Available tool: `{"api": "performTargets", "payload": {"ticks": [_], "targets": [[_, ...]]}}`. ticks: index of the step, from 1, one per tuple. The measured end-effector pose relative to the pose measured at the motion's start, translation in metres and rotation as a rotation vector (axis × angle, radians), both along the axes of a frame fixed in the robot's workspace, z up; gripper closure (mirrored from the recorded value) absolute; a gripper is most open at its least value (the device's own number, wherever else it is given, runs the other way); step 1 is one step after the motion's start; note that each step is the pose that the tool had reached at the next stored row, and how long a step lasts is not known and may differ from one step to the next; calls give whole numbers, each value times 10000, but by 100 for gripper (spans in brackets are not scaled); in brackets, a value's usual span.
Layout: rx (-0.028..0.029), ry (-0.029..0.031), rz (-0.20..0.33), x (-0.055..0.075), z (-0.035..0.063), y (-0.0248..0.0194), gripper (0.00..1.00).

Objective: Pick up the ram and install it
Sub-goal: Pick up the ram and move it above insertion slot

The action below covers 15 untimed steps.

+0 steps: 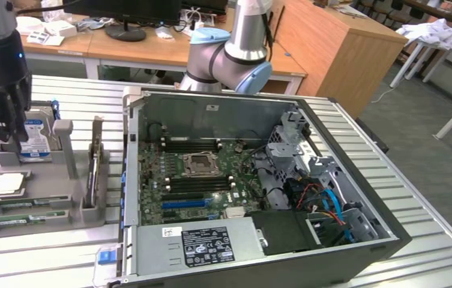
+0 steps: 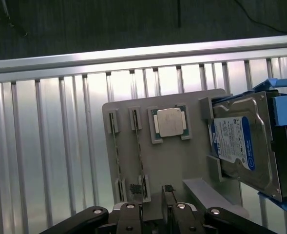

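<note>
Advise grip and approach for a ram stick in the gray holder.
Grip the ram mid-length across its flat faces, coming straight down. It stands on edge in the gray holder, brackets hold both ends, so only its upper edge between them is free.

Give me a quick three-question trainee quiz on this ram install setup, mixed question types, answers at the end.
1. True or false: the gripper hovers above the gray parts tray, not above the open computer case.
2. On the tray, what lies between the ram sticks and the hard drive? A) a fan B) the processor chip C) a screwdriver
3. Fill in: the tray holds ___ ram sticks, and the jaws hold nothing.
Key: 1 true; 2 B; 3 two.
</note>
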<state>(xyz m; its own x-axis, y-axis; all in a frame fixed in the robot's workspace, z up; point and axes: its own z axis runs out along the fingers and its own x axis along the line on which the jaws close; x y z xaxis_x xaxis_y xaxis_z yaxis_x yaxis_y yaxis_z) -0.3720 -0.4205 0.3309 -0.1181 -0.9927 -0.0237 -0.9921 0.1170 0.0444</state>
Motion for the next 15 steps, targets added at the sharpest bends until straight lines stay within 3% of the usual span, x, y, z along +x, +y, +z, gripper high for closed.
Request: {"api": "performTargets", "payload": {"ticks": [15], "targets": [[0,0,0,0,-274,0,70]]}}
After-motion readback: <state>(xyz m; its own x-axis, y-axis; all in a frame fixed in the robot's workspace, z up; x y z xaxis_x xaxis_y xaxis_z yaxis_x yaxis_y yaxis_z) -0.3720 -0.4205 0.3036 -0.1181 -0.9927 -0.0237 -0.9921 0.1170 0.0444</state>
